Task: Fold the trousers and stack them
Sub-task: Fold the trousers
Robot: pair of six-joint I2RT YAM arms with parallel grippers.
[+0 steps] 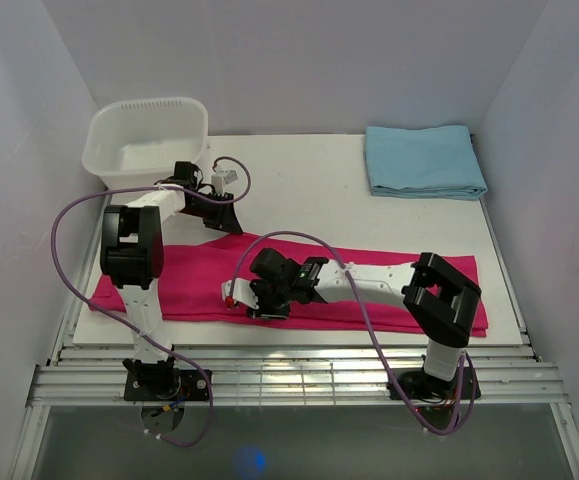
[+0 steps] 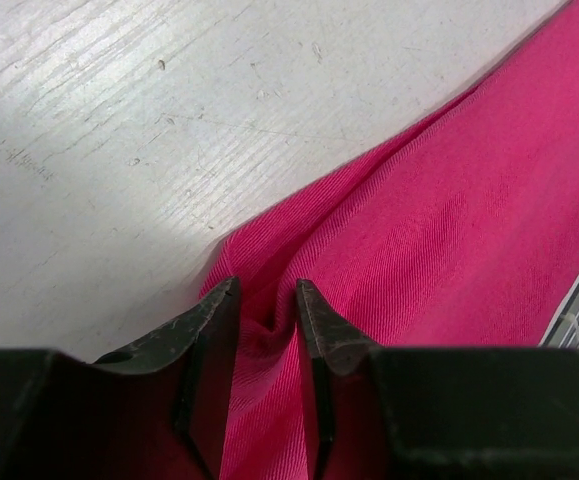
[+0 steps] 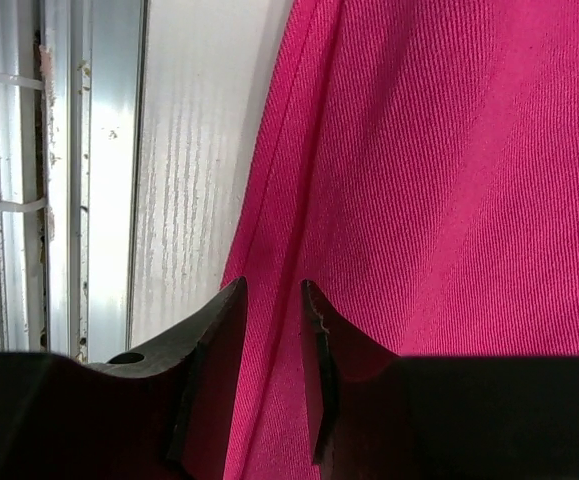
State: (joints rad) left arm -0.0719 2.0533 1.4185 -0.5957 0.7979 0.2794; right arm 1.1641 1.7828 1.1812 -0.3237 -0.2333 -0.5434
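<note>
The magenta-pink trousers [image 1: 194, 285] lie folded in a long band across the white table, from left to right. My left gripper [image 1: 225, 222] is at the band's far edge, left of the middle. In the left wrist view it [image 2: 267, 292] is closing on a bunched pinch of the trousers [image 2: 449, 230]. My right gripper [image 1: 256, 306] is at the band's near edge, left of the middle. In the right wrist view it [image 3: 274, 290] is nearly closed around the hemmed edge of the trousers [image 3: 449, 170], with fabric running up between the jaws.
A white plastic basket [image 1: 99, 150] stands at the back left. A folded light blue cloth [image 1: 424, 160] lies at the back right. A metal rail and wire grid [image 1: 299, 375] run along the table's near edge, also in the right wrist view [image 3: 59, 180].
</note>
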